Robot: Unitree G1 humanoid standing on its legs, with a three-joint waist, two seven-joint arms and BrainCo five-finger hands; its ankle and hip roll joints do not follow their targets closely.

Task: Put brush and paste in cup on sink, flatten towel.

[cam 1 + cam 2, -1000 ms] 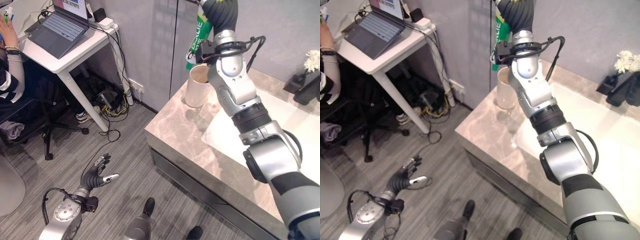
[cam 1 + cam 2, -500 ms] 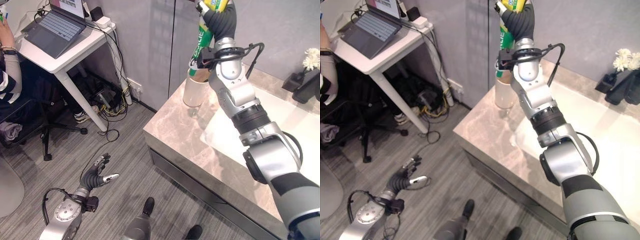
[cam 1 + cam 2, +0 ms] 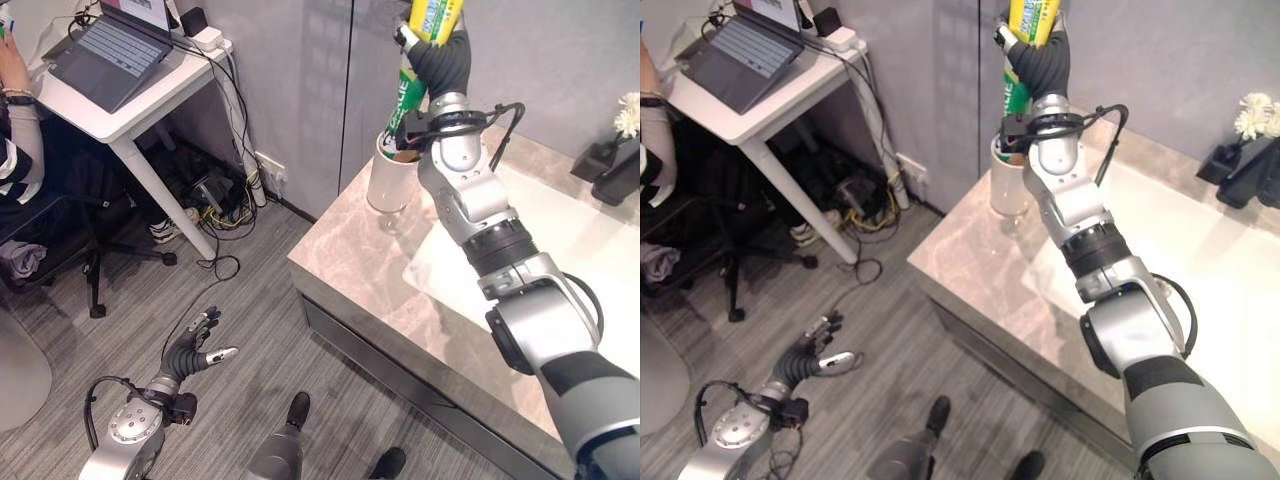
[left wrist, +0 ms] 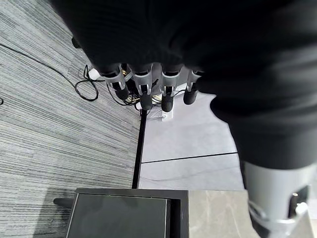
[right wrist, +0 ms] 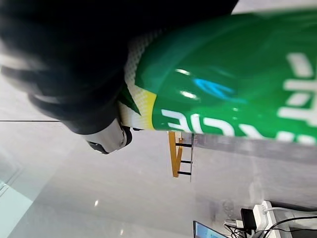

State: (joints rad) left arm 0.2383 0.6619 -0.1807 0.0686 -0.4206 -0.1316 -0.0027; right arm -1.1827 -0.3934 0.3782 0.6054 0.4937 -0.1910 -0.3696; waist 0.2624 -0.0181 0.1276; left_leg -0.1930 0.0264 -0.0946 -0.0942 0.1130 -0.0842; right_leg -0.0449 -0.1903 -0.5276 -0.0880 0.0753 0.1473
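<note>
Right fingers: curled round the toothpaste tube (image 3: 412,75), lower end inside the cup (image 3: 388,182)
Right hand (image 3: 441,55): raised above the cup, arm reaching up from the worktop (image 3: 380,270)
Cup: upright at the worktop's far corner, beside the sink (image 3: 580,250)
Left hand (image 3: 192,350): low over the floor, fingers relaxed, spread
Around: laptop (image 3: 110,45) on a white desk (image 3: 120,110); person (image 3: 20,140) seated there; flowers (image 3: 630,112) behind the sink

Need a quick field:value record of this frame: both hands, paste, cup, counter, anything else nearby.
right hand: raised above the cup, shut on the toothpaste tube
toothpaste tube: green and yellow, near upright, lower end at the cup's mouth
cup: cream, upright on the counter near the wall corner
counter: marble top, sink basin beside the cup
left hand: low over the floor, fingers relaxed, holding nothing
surroundings: white desk with laptop; person seated at it; flowers at the far end of the counter
</note>
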